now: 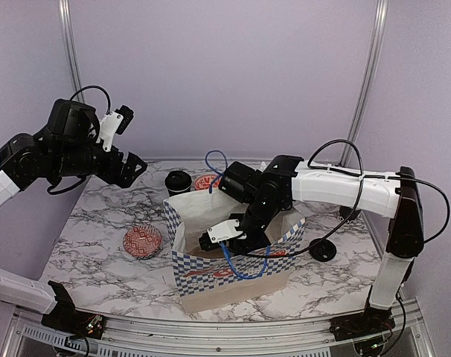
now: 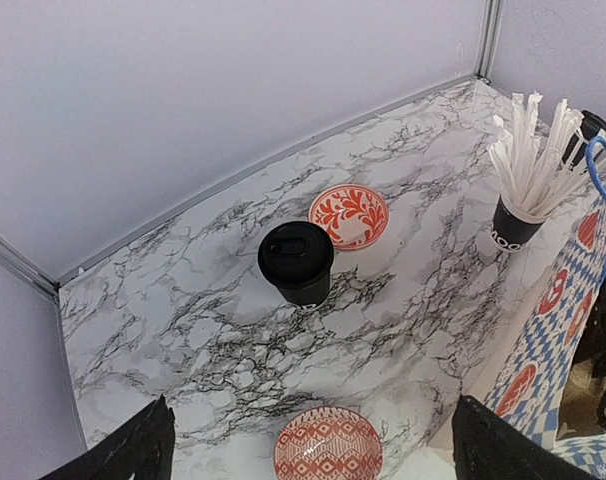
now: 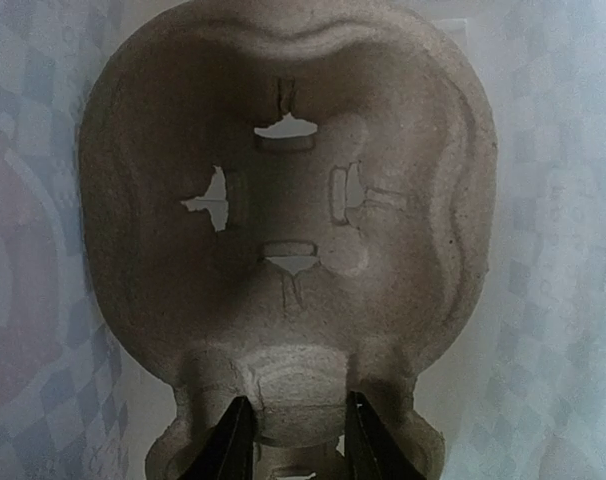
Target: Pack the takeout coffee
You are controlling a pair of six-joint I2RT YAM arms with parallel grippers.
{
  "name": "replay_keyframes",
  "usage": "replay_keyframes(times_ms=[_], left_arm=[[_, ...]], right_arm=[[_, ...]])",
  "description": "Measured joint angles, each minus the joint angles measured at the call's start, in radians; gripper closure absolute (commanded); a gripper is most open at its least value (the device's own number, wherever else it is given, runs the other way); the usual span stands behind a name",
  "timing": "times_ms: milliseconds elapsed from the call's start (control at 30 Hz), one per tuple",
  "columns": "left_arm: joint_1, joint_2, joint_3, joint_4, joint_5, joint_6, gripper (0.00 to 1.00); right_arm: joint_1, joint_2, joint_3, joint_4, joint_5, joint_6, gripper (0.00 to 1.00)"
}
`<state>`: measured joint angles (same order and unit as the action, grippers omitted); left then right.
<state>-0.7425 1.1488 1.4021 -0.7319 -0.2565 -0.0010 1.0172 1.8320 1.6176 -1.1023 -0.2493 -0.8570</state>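
At far left my left gripper [image 1: 130,168] hangs raised over the table [image 1: 99,216], its fingers [image 2: 133,450] spread wide with nothing between them. Moving right, I count two bowls, both red: a bowl [image 1: 142,242] near the front left and a second bowl [image 1: 207,182] behind the bag [image 1: 233,271]. Between them, left to right, stands the one cup [image 1: 178,181] I can see. It is upright on the marble with its lid on, outside the bag and just left of its back corner. My right gripper [image 3: 296,405] is down inside the bag, and from above I cannot see its fingers. Its own camera shows them part open over the narrow middle bridge of the one tray [image 3: 283,220], which no other view shows clearly. Right of the bag lies one loose black lid [image 1: 322,251]. Only the left wrist view shows the one stick cup [image 2: 513,225], standing beside the bag's far end.
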Motion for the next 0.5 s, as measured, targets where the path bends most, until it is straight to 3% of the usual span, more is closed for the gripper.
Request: replay_keyframes(times_ms=[200, 333, 400, 500], left_arm=[[0.002, -0.016, -0.045, 0.006, -0.007, -0.019, 0.01], [0.005, -0.016, -0.065, 0.008, -0.013, -0.024, 0.01], [0.007, -0.016, -0.069, 0.010, -0.014, -0.026, 0.01], [0.011, -0.014, -0.070, 0.010, -0.014, -0.026, 0.01]], right_arm=[[0.001, 0.039, -0.021, -0.001, -0.003, 0.013, 0.64], [0.003, 0.048, -0.043, 0.002, -0.006, 0.022, 0.55], [0.005, 0.048, -0.052, 0.002, -0.007, 0.026, 0.44], [0.006, 0.046, -0.057, 0.006, -0.014, 0.038, 0.39]])
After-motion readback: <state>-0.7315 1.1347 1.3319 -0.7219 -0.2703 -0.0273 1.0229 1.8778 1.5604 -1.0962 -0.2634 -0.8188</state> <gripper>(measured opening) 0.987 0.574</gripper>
